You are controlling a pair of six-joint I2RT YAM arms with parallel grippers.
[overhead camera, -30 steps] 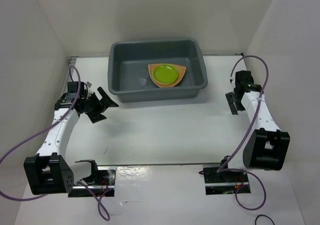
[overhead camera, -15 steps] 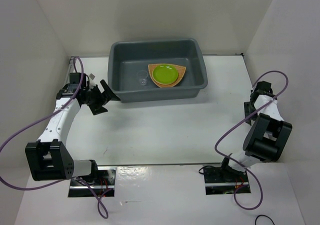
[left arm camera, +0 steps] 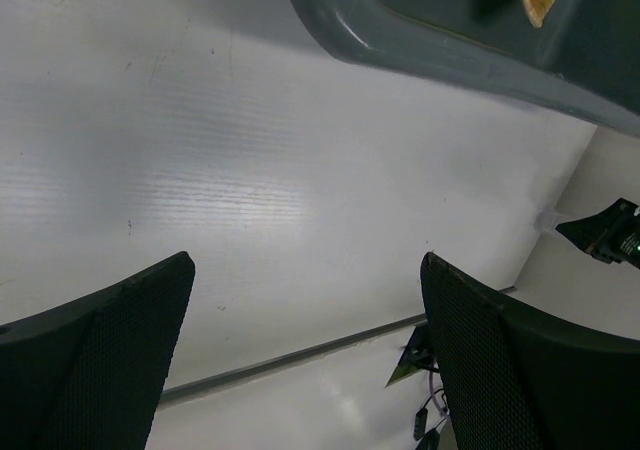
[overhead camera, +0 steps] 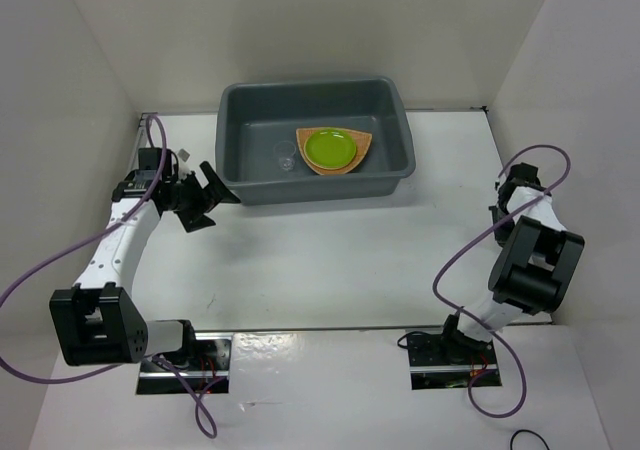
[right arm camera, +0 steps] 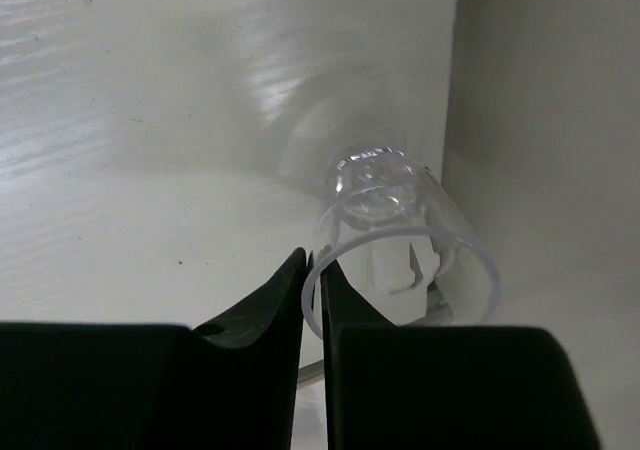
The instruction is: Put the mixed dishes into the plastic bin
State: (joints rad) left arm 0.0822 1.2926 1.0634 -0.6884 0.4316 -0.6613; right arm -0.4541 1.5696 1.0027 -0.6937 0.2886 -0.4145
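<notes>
One clear cup [right arm camera: 400, 235], mouth toward right jaws, base away

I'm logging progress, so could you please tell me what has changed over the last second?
The right arm folded back toward the right wall, and the right gripper closed on the rim of a clear cup standing there. The left gripper, open, edged up to the plastic bin's near-left corner. The orange-brown plate, green dish and second cup sit unmoved in the bin.
</notes>
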